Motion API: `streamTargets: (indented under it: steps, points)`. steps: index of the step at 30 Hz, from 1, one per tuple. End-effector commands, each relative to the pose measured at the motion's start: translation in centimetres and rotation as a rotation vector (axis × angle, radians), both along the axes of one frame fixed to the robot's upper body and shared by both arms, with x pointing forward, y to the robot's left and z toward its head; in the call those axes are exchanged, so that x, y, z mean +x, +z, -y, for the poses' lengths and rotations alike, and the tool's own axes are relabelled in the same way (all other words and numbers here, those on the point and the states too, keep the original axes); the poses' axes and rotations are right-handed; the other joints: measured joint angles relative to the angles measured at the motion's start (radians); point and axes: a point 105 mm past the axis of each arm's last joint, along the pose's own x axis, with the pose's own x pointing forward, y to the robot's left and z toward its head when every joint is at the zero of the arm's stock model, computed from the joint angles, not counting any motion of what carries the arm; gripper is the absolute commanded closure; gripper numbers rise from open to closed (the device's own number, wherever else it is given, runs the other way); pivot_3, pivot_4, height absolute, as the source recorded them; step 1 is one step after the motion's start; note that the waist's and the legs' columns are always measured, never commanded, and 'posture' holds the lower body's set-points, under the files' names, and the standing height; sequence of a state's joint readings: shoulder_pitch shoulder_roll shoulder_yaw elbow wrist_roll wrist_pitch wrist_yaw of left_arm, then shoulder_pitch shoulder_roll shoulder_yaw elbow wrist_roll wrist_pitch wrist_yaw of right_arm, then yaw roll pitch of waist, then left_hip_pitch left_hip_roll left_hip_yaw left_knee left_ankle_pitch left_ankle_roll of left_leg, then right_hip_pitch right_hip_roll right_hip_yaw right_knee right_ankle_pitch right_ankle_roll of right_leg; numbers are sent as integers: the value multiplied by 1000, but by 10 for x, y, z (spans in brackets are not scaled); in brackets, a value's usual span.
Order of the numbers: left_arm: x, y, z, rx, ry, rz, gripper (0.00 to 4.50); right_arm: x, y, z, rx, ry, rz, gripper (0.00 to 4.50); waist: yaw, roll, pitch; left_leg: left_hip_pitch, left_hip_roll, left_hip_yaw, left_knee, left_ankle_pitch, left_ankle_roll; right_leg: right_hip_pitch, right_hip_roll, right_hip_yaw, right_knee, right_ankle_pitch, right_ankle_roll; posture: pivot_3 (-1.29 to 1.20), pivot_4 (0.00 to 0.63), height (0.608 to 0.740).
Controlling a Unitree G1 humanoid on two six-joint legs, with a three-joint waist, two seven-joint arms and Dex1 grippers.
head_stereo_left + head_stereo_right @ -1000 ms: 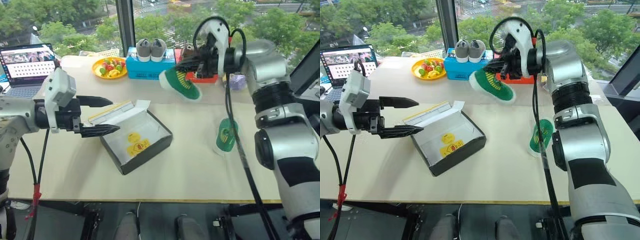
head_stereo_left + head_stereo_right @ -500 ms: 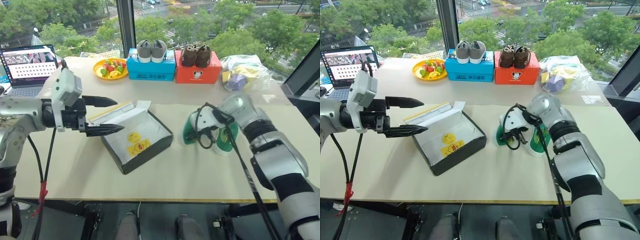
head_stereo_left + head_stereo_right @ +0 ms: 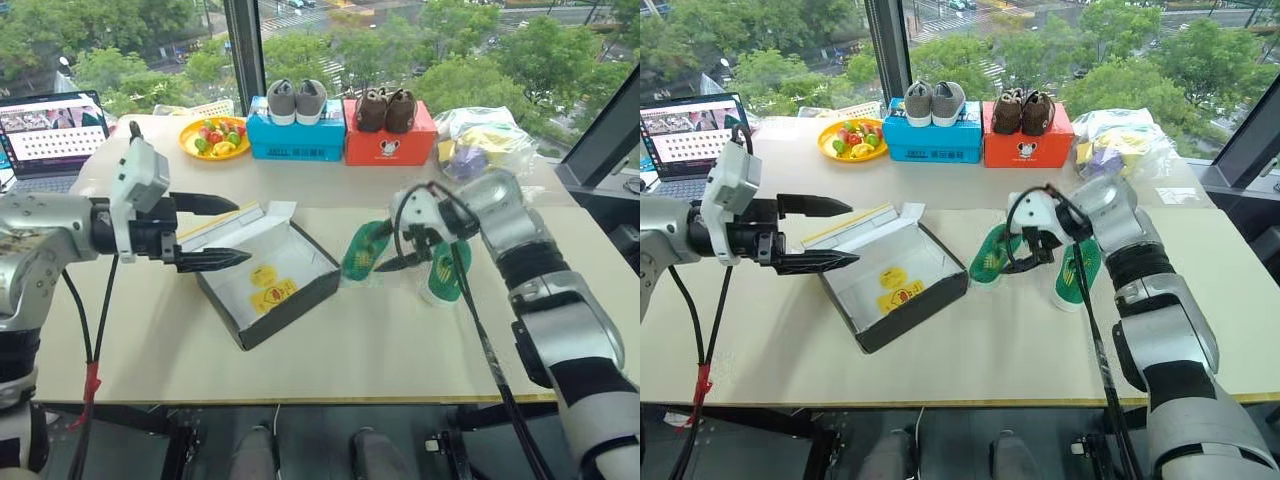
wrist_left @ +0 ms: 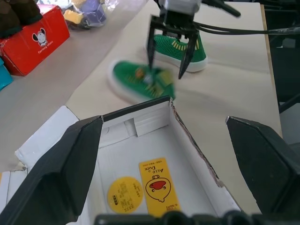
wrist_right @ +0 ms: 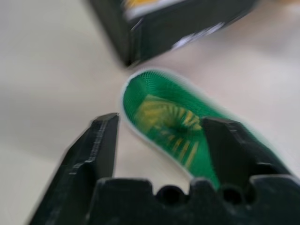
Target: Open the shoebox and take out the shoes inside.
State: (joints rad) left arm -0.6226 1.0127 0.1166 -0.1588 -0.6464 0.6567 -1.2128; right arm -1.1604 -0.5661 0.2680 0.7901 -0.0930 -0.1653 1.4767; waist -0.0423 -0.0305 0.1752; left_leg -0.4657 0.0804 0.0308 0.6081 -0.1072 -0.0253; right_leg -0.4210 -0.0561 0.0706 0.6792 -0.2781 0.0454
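From my head-cam feed, working outward: the shoebox [image 3: 268, 284] sat open on the table [image 3: 330, 350], black base, white inside with yellow duck stickers, its flaps folded out at the far-left side, nothing in it. At 9 o'clock of the box my left gripper [image 3: 215, 232] hung over the box's left edge, fingers spread wide, holding nothing; through its wrist cam I looked at a slant into the empty box. At 3 o'clock of the box both shoes lay on the table sole-down, green uppers with yellow marks: the nearer shoe [image 3: 363, 250] just beside the box's right corner, the second shoe [image 3: 444, 270] further right, apart from the first. My right gripper [image 3: 408, 248] sat between them, just over the nearer shoe, fingers parted either side of it and not clamped. From the frames I couldn't tell whether a fingertip touched the shoe. Its wrist cam showed the green upper between the two open fingers [image 5: 93, 150] with the box's black corner beyond. Further back at 12 o'clock: a blue box [image 3: 296, 138] with a grey pair [image 3: 296, 100] on top, a red box [image 3: 390, 142] with a brown pair [image 3: 387, 108], a yellow fruit plate [image 3: 215, 138] at 11, a laptop [image 3: 50, 135] at 10, and a plastic bag [image 3: 485, 140] at 1.
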Motion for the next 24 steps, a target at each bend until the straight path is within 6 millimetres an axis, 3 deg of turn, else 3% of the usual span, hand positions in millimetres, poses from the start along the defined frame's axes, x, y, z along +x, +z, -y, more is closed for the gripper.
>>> streamTargets:
  steps: [1, 4, 8, 11, 14, 16, 18, 19, 22, 24]
  points:
    - [0, 9, 3, 5, -18, 48, 0, 2, 42, 2, 90, -48, 145, 79, 0, 0, 0, 0, 0, 0, 0, 0, 0, 0, 0, 0, 0, 0, 0, 0, 150, 739]
    - [1, 10, 2, 2, -17, 47, 0, -7, 52, 18, 71, -81, 112, 79, 3, 0, 0, 0, 0, 0, 0, 0, 0, 0, 0, 0, 0, 0, 0, 0, 150, 739]
    - [-5, 7, -10, -29, 19, 17, 0, -49, 57, 43, 104, -139, -177, 79, 14, 1, 1, -3, 0, 0, 0, 0, 0, -2, 0, 0, -1, 0, 0, 0, 150, 739]
    - [2, 4, -41, -170, 162, 17, 0, -91, 69, 54, 266, -141, -402, 79, 23, 2, 1, -4, 0, 0, 0, 0, 0, -3, -1, 0, -1, 0, 0, 0, 150, 739]
    - [0, 3, -61, -298, 252, 27, 0, -101, 68, 65, 378, -180, -422, 79, 18, 1, 1, 2, 1, 0, -1, -1, 1, 1, -1, 0, -1, -2, -3, 0, 150, 739]
    - [3, -1, -75, -444, 380, 80, 0, -73, 75, 76, 606, -361, -231, 79, 16, 0, 0, 6, 1, 1, -1, -1, 1, 4, -1, 0, -1, -2, -3, 0, 150, 739]
    - [-2, -10, -82, -562, 494, 125, 0, -53, 80, 100, 841, -553, -10, 79, 7, -1, -1, 10, 2, 1, 1, -1, 1, 8, -1, 0, -1, -2, -2, 0, 150, 739]
    - [-4, -13, -88, -613, 557, 154, 0, -50, 76, 111, 909, -644, 50, 79, 8, -2, -2, 11, 2, 1, 1, -1, 1, 11, -1, 0, -2, -1, -1, 0, 150, 739]
    - [-4, -26, -132, -618, 927, 349, 0, -50, 60, 155, 1044, -940, 231, 79, 24, -4, -2, 13, 1, 1, 1, -1, 1, 16, -1, 0, -6, 0, 1, 0, 150, 739]
    - [-12, -36, -147, -637, 1049, 401, 0, -57, 51, 186, 1096, -1117, 362, 79, 34, -4, -2, 11, 0, 1, 1, -1, 1, 16, -2, 0, -8, 1, 2, 0, 150, 739]
